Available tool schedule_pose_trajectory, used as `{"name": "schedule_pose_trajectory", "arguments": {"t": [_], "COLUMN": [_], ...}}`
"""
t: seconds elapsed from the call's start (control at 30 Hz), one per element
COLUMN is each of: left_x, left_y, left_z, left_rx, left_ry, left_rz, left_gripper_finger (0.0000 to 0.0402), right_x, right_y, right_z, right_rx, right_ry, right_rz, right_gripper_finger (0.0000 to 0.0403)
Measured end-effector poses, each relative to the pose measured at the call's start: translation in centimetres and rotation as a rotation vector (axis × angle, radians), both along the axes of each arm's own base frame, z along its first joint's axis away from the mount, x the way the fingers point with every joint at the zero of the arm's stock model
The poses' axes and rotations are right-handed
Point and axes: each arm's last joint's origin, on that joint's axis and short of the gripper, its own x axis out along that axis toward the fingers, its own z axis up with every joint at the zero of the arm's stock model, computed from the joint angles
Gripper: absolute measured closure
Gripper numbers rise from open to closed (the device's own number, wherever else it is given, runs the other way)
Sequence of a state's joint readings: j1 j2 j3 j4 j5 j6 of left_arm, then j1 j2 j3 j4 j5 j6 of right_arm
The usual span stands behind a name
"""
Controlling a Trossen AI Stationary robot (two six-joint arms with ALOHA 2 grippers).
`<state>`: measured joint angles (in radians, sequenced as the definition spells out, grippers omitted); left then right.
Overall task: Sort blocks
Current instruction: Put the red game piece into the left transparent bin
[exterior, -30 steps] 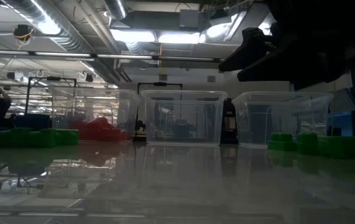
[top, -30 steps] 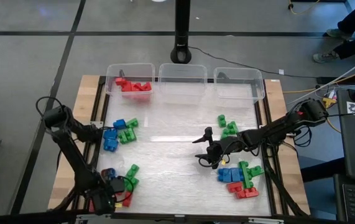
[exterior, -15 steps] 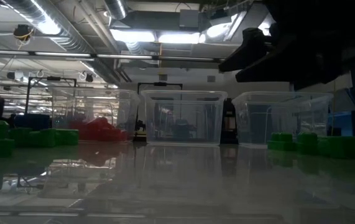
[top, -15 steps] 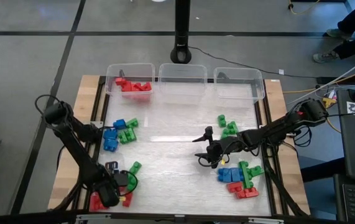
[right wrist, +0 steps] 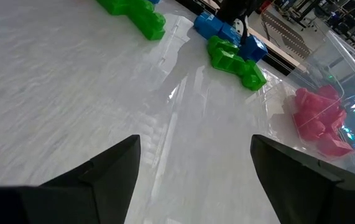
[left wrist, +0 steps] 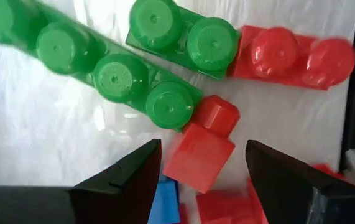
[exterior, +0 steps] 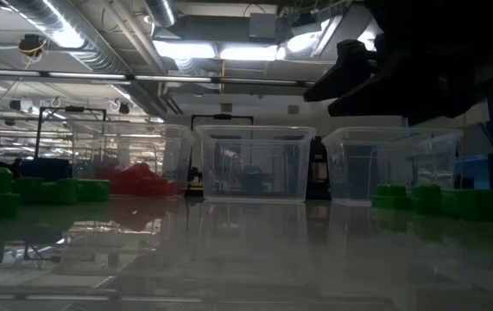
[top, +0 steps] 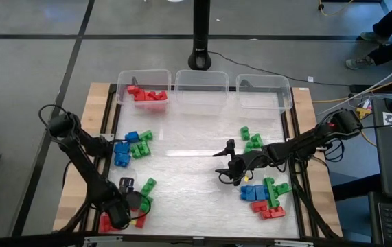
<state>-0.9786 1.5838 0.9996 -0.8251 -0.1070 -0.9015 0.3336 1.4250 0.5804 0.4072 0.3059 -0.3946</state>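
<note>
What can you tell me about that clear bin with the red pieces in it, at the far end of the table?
The bin is a see-through plastic tub, rectangular with rounded corners and a slightly flared rim, standing upright and open-topped. It is the leftmost of three matching tubs lined up side by side along the table's far edge. A small heap of red toy bricks lies on its floor; its two neighbours look empty. From table level its walls look glossy, with the red showing through. Neither end effector is near it.

Red, green and blue blocks (top: 264, 195) lie on a glossy white worktop (top: 196, 144) with pale wood edges. Clear bins (top: 199, 82); one holds red blocks. Arms are black.
</note>
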Motion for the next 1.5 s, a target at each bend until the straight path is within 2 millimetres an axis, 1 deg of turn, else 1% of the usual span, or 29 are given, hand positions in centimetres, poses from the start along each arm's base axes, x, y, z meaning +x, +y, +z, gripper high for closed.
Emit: {"name": "schedule_pose_trajectory", "arguments": {"t": [0.17,0.37,0.6,0.7,0.87,0.97,1.1,1.33,1.5], "left_x": [-0.6,-0.8,-1.1,-0.9,-0.5,-0.2,0.2,1.2,2.1], "left_y": [0.2,0.4,1.0,1.3,1.6,1.7,1.8,1.8,2.8], "left_z": [-1.3,-1.9,-3.7,-4.1,-4.1,-4.1,-3.7,-1.4,0.9], "left_rx": [0.013,0.013,-0.013,-0.024,-0.030,-0.041,-0.077,-0.151,-0.203], "left_ry": [0.004,0.008,-0.005,-0.012,-0.015,-0.022,-0.039,-0.086,-0.164], "left_rz": [-0.016,-0.010,0.015,0.061,0.086,0.099,0.129,0.173,0.227], "left_gripper_finger": [0.0178,0.0178,0.0181,0.0200,0.0255,0.0283,0.0283,0.0282,0.0282], "right_x": [0.0,-0.1,-0.1,0.0,-0.1,-0.1,-0.1,-0.1,0.0], "right_y": [0.0,0.0,0.0,0.0,0.0,0.0,0.0,0.0,0.0], "right_z": [0.0,-0.1,-0.1,-0.1,-0.1,-0.1,-0.1,-0.1,-0.1], "right_rx": [-0.002,-0.005,-0.005,-0.005,-0.007,-0.007,-0.008,-0.008,-0.008], "right_ry": [0.006,0.014,0.014,0.013,0.013,0.014,0.014,0.014,0.013], "right_rz": [0.000,0.000,-0.001,-0.001,0.001,0.001,0.001,0.001,0.001], "right_gripper_finger": [0.0097,0.0097,0.0097,0.0097,0.0097,0.0097,0.0097,0.0097,0.0097]}}
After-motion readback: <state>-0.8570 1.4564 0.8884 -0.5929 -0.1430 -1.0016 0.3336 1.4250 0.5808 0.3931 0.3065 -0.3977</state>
